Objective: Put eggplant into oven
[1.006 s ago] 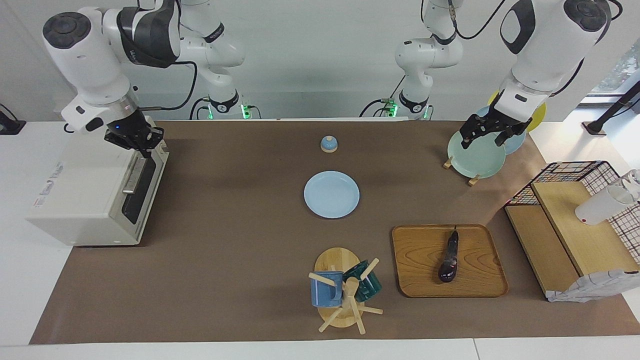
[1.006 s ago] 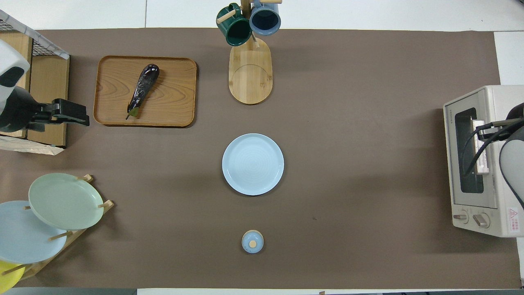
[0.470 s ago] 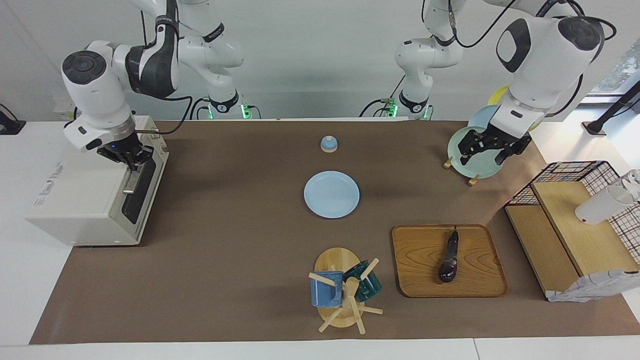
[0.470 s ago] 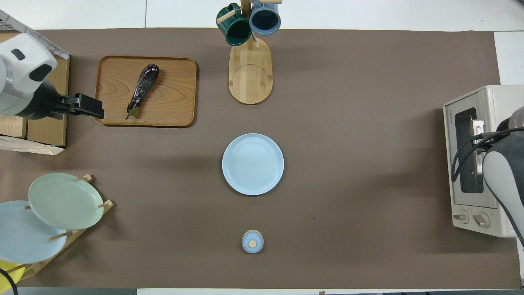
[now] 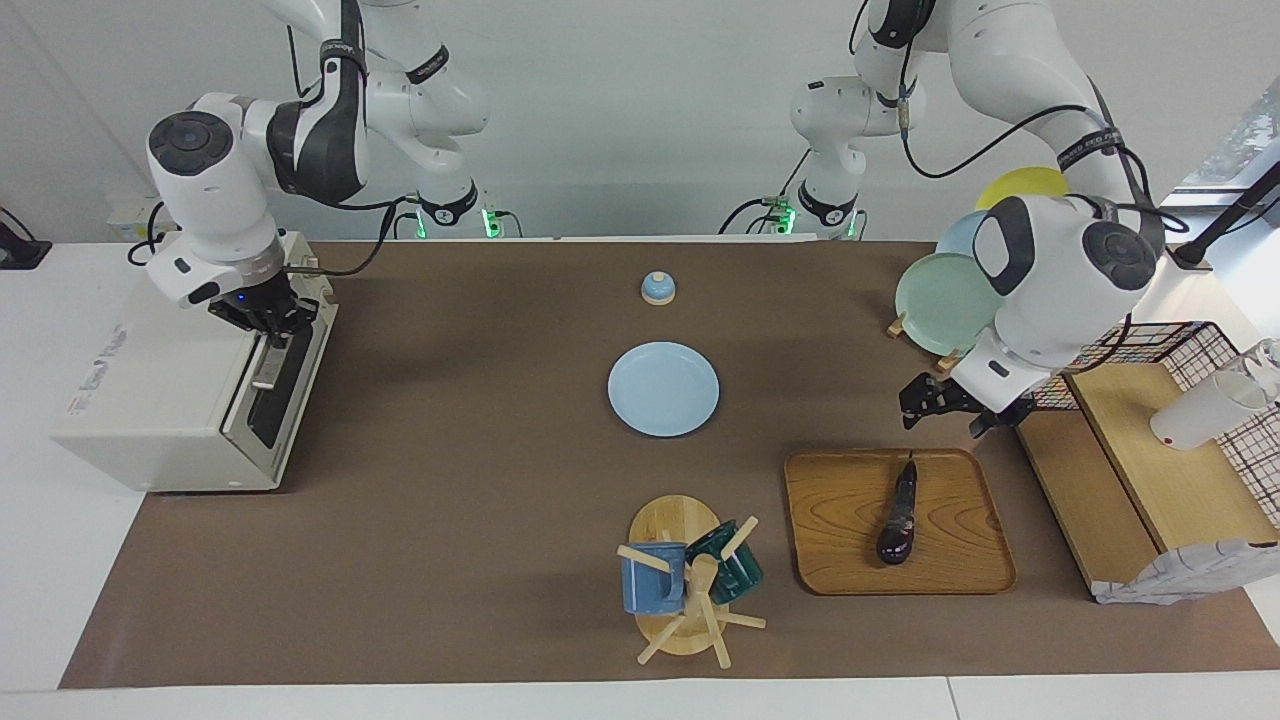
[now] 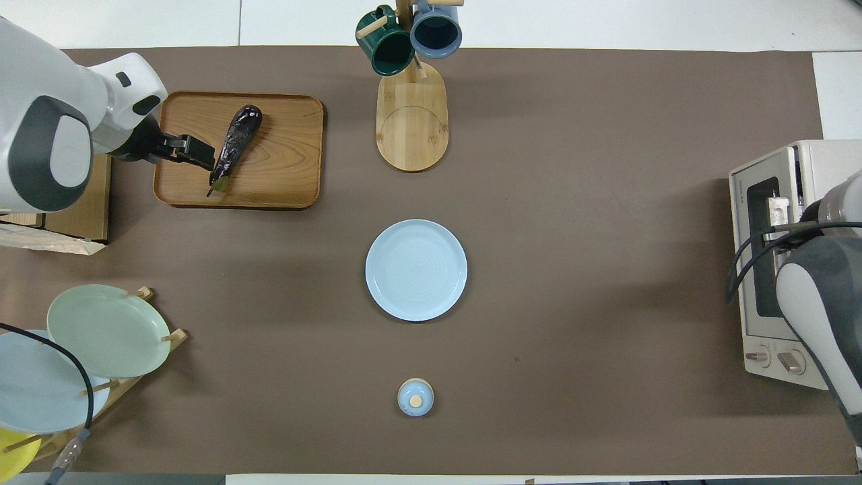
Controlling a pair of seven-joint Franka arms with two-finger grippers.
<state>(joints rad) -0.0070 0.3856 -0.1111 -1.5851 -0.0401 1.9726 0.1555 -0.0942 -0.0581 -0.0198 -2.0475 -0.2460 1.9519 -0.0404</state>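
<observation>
The eggplant (image 5: pixel 898 520) (image 6: pixel 232 149), glossy dark purple, lies on a wooden tray (image 5: pixel 840 535) (image 6: pixel 283 155) with its thin stem end toward the robots. My left gripper (image 5: pixel 947 408) (image 6: pixel 197 153) hangs open in the air over the tray's rim, close to the stem end and clear of the eggplant. The off-white oven (image 5: pixel 160 400) (image 6: pixel 757 195) stands at the right arm's end of the table, and its door is slightly ajar. My right gripper (image 5: pixel 268 320) is shut, with its tips at the end of the door's metal handle (image 5: pixel 262 368) nearer the robots. In the overhead view the arm hides it.
A light blue plate (image 5: pixel 663 389) (image 6: pixel 416 269) lies mid-table, with a small blue lidded pot (image 5: pixel 658 288) nearer the robots. A mug tree (image 5: pixel 690 585) stands beside the tray. A plate rack (image 5: pixel 945 295) and a wooden shelf with a wire basket (image 5: pixel 1130 470) stand near the left arm.
My left gripper travelled from over the plate rack to the tray's rim beside the eggplant. My right gripper came down from above the oven's top to the door handle.
</observation>
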